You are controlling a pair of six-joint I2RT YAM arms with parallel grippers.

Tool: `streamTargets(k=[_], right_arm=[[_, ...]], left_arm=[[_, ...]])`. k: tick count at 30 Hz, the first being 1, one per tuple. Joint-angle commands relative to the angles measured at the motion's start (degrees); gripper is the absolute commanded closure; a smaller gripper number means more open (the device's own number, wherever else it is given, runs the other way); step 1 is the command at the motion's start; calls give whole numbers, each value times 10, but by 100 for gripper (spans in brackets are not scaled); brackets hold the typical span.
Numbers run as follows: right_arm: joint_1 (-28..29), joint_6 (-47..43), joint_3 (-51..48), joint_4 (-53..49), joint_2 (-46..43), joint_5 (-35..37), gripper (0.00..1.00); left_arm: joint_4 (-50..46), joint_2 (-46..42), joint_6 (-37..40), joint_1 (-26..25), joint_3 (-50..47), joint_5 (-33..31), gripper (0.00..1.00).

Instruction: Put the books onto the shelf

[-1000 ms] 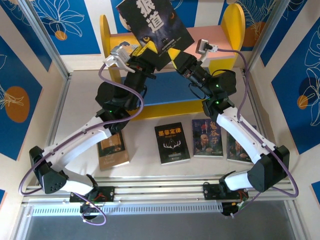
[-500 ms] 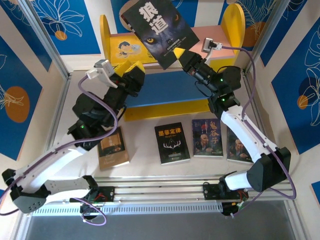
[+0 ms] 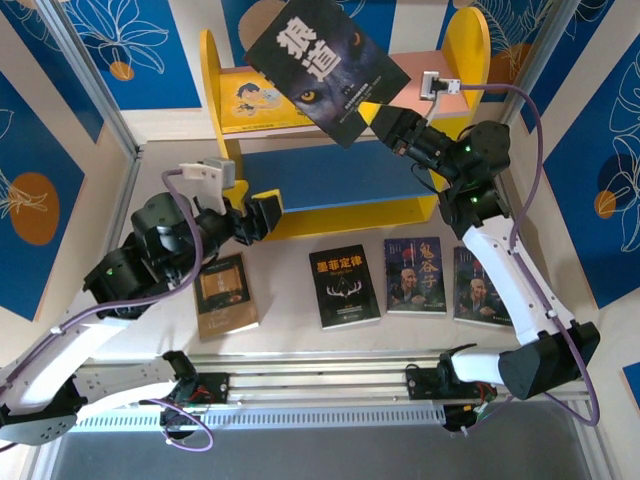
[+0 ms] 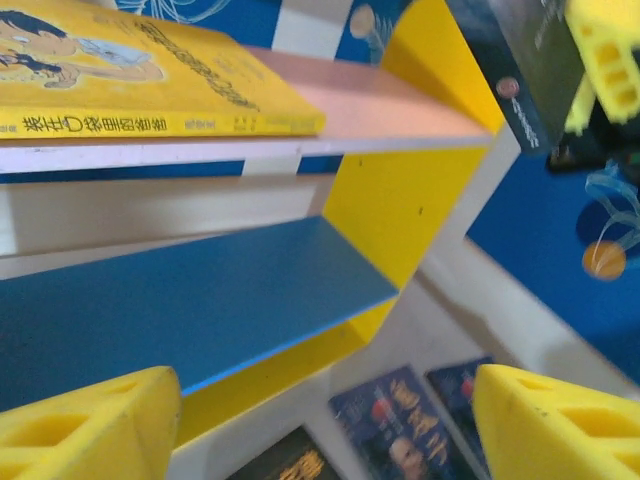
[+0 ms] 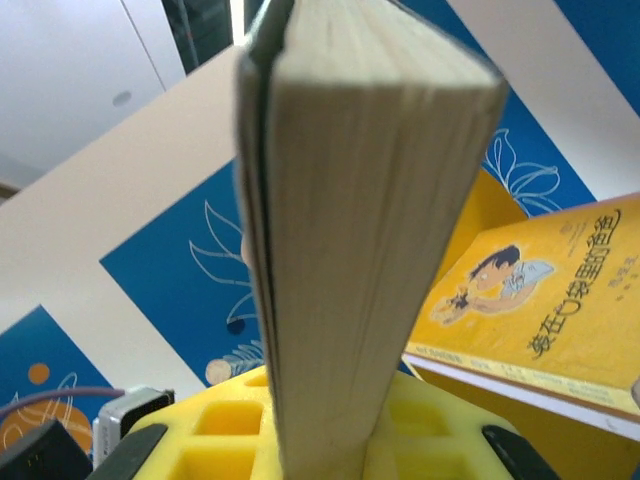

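Overhead, clamps the dark book [image 3: 320, 65] in the right pincer [image 3: 380, 108], shut tight on the middle of the lower short edge, with the wolf-eyed cover tilted up toward the top camera. Holds it in the air above the shelf [image 3: 467, 45], over the pink board [image 3: 420, 68] and not resting on it.

From the right wrist, shows the page edge of that dark book [image 5: 370, 200] rising straight out of the right pincer [image 5: 320, 440], with yellow fingers [image 5: 230, 425] pressed against both sides at its foot. Beyond it, shows a yellow cartoon book [image 5: 540, 300] lying flat on the shelf.

Lower down, spreads the left pincer [image 3: 252, 212] wide, with nothing between its fingers. Hangs just in front of the shelf's left end, near the front edge of the blue board [image 3: 330, 175] and well apart from the held book.

From the left wrist, frames the blue board [image 4: 180, 310] between the parted tips of the left pincer [image 4: 320, 430]. Shows the yellow cartoon book [image 4: 130, 80] on the pink board [image 4: 400, 110] above. Catches a corner of the dark book [image 4: 510, 70] at the upper right, higher than the pink board.

Down on the desk [image 3: 285, 305], leaves four more lying flat, face up, in a row in front of the shelf. From left to right: a brown book [image 3: 225, 292], a black book [image 3: 344, 287], a third book [image 3: 414, 275] and a fourth book [image 3: 480, 288] partly under the right arm. Touches none of these with either pincer.
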Motion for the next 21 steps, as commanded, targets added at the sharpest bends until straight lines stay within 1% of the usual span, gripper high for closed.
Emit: streamTargets(k=[1,5,8,12,15,18,20,21], right_arm=[[-9,-56,34,-36,-20,-44,100],[-13,-118,58,-115,-21,-90,100],[-15,-161,64,-173,-29,-111,100],[-24,-197,57,-228,-45,-129,100],[-30,-215,51,-254,-54,-144,100],[-34,-234,51,-279,-60,-160,100],[-37,-246,50,-293,-65,-165,100],[-39,-249,48,-297,-66,-169,100]], left_arm=[[-113,-22,49,8,43,40,19],[-184,-9,89,24,100,101,16],[-230,21,98,40,149,144,15],[-291,77,108,54,228,139,16],[-309,107,114,70,274,172,16],[-328,132,121,108,316,210,15],[-345,149,122,150,338,240,14],[-351,157,119,178,347,271,15]])
